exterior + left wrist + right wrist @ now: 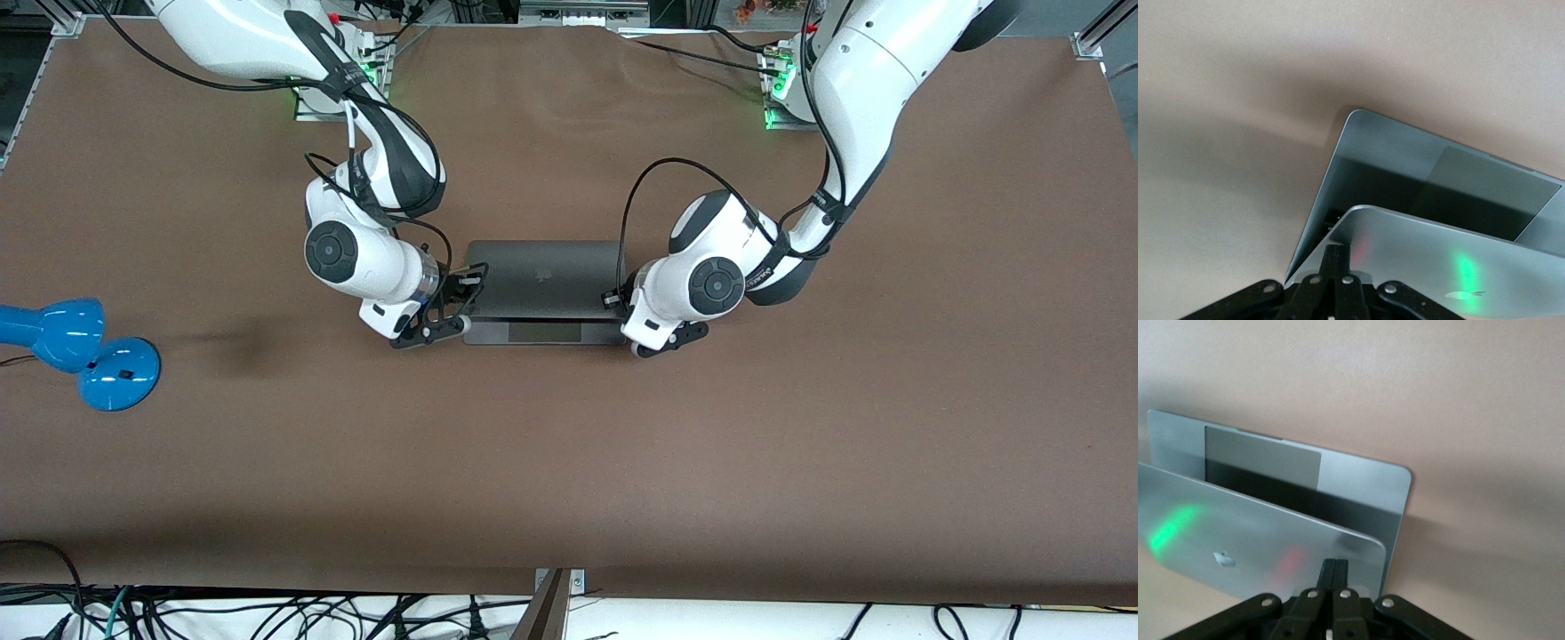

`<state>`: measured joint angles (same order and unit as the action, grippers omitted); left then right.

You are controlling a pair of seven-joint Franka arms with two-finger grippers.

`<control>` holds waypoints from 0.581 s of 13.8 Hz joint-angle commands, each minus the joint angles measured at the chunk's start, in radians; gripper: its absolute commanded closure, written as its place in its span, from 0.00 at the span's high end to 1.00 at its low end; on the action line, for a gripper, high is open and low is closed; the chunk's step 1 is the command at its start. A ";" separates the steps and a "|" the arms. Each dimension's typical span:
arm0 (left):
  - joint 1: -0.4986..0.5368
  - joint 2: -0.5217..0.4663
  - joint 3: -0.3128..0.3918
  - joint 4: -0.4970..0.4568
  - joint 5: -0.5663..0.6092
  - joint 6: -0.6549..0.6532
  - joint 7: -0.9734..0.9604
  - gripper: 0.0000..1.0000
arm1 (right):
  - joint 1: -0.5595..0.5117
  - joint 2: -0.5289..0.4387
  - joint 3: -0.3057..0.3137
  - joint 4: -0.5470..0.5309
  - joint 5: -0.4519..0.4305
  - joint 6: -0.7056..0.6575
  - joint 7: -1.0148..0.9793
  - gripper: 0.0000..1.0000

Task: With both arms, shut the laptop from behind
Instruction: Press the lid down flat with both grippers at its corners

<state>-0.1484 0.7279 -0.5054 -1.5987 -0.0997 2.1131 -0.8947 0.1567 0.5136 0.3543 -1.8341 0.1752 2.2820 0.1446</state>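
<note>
You had the slim space-grey metal laptop [542, 289] mid-table, its lid half lowered. Your left claw [1336, 263] pressed at three o'clock, right claw [1333, 577] at nine, both pinched shut, gripping nothing. Uneven pushing could have twisted the lid.

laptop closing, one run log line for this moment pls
laptop: lid partly lowered | left gripper: shut, on lid | right gripper: shut, on lid
</note>
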 commanded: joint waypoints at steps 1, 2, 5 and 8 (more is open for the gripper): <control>-0.019 0.036 0.021 0.039 0.034 0.022 -0.020 0.00 | 0.003 0.054 -0.006 0.023 -0.032 0.065 -0.051 0.03; -0.020 0.041 0.022 0.039 0.034 0.028 -0.020 0.00 | 0.004 0.063 -0.006 0.023 -0.033 0.088 -0.059 0.03; -0.022 0.059 0.028 0.056 0.034 0.030 -0.020 0.00 | 0.006 0.074 -0.008 0.023 -0.033 0.097 -0.060 0.03; -0.045 0.064 0.054 0.059 0.034 0.042 -0.018 0.00 | 0.007 0.095 -0.014 0.024 -0.033 0.143 -0.088 0.03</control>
<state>-0.1584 0.7711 -0.4766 -1.5793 -0.0995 2.1486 -0.8947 0.1588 0.5852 0.3469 -1.8288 0.1511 2.3952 0.0928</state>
